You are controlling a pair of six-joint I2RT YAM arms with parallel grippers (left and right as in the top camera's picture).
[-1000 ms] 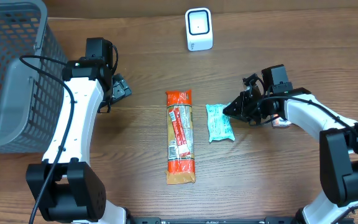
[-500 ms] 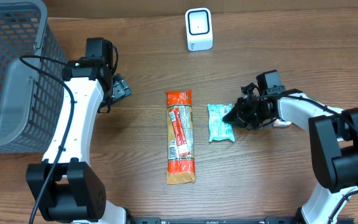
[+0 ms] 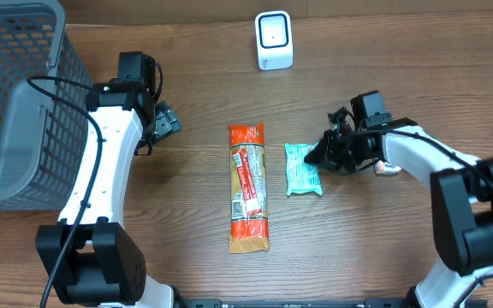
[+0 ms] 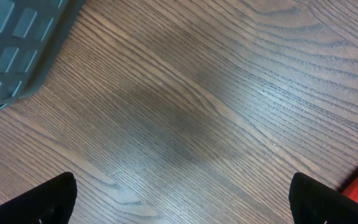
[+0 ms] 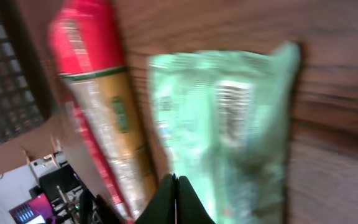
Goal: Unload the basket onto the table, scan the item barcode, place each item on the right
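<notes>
Apparently the right claw (image 3: 313, 156) is clenched at the right edge of the green pouch (image 3: 301, 169), which lies flat on the counter (image 3: 375, 248), well apart from the scanner (image 3: 274, 40). It should lift slowly, since a true pinch is unconfirmed. The left claw (image 3: 164, 121) hangs released.

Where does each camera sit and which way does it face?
Overhead: fixed above the table, looking straight down on basket, scanner, long packet, green pouch; left arm, right arm, left gripper, right gripper show.
Left wrist: on that arm, faces down at bare wood and the basket's corner; its open fingers show in both lower corners.
Right wrist: on that arm, blurred, faces along its shut fingers at pouch and packet.
Shared: overhead and right wrist both show pouch and packet.
</notes>
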